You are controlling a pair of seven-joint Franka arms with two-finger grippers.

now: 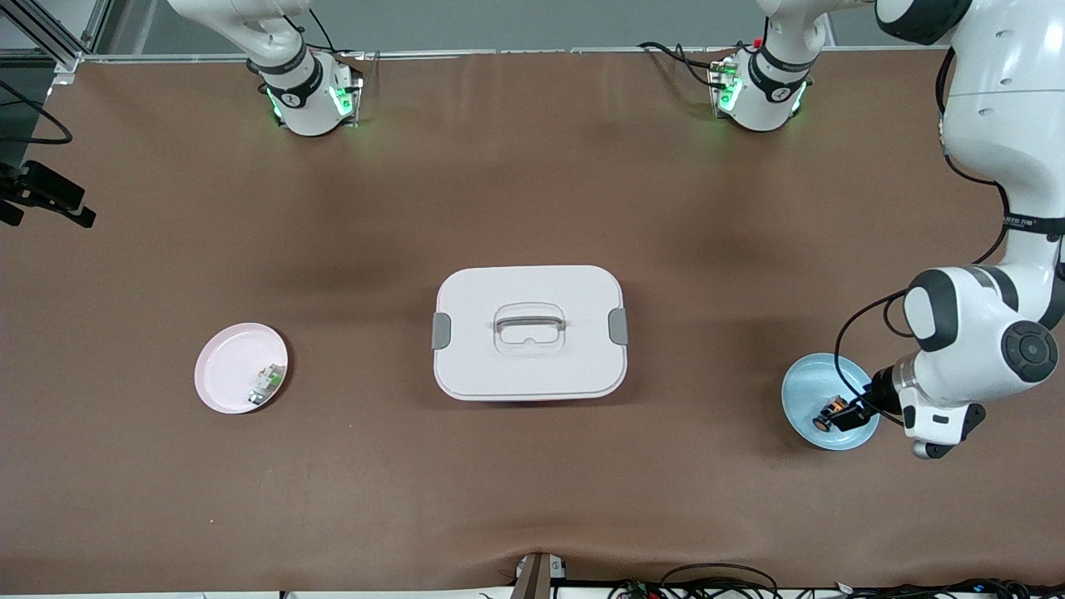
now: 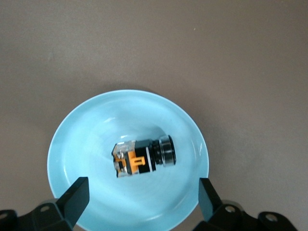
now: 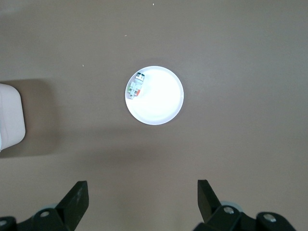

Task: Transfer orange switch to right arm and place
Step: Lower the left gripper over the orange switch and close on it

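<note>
The orange switch (image 1: 829, 413), a stubby black part with orange bands, lies on its side in a light blue plate (image 1: 809, 376) at the left arm's end of the table. My left gripper (image 1: 847, 414) hangs low over that plate. In the left wrist view the gripper (image 2: 143, 192) is open and empty, one finger to each side of the plate (image 2: 91, 134). The switch (image 2: 143, 158) lies just ahead of the fingertips, untouched. My right gripper (image 3: 143, 192) is open and empty, high over bare table near the pink plate; it is partly cut off at the left edge of the front view.
A pink plate (image 1: 226, 362) holding a small green-and-white part (image 1: 266, 384) sits at the right arm's end; both also show in the right wrist view, the plate (image 3: 161, 103) and the part (image 3: 135, 85). A white lidded box (image 1: 530, 333) with a grey handle stands mid-table.
</note>
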